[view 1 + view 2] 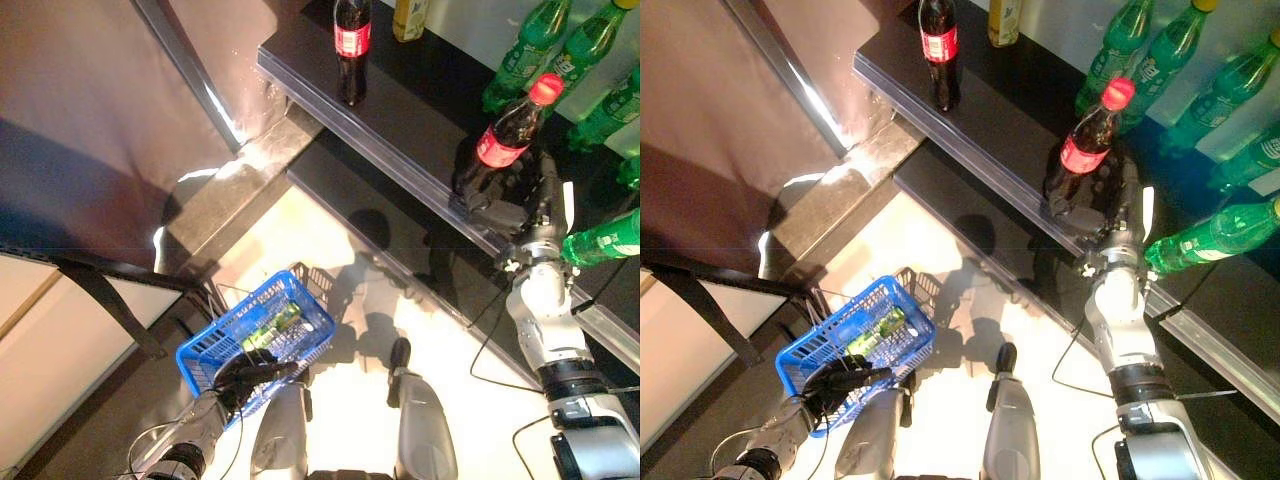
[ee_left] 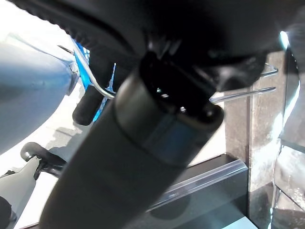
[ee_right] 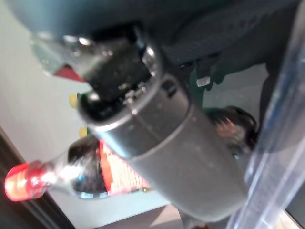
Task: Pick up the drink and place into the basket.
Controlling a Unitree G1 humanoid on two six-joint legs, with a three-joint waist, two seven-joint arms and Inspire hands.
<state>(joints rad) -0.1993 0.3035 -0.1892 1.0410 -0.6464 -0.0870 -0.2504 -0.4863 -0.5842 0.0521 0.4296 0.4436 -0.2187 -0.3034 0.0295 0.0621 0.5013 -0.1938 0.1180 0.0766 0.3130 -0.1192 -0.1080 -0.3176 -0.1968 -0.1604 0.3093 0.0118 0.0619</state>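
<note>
A cola bottle with a red cap and red label stands near the front edge of the dark upper shelf, leaning slightly. My right hand is open at its lower part, which the fingers hide. In the right wrist view the same cola bottle shows past the thumb. Low at the left, my left hand is curled round the wire handle of the blue basket. A green drink lies inside the basket.
A second cola bottle and a yellow bottle stand further back on the shelf. Several green bottles line the back right, and one green bottle lies beside my right wrist. A lower shelf juts out underneath.
</note>
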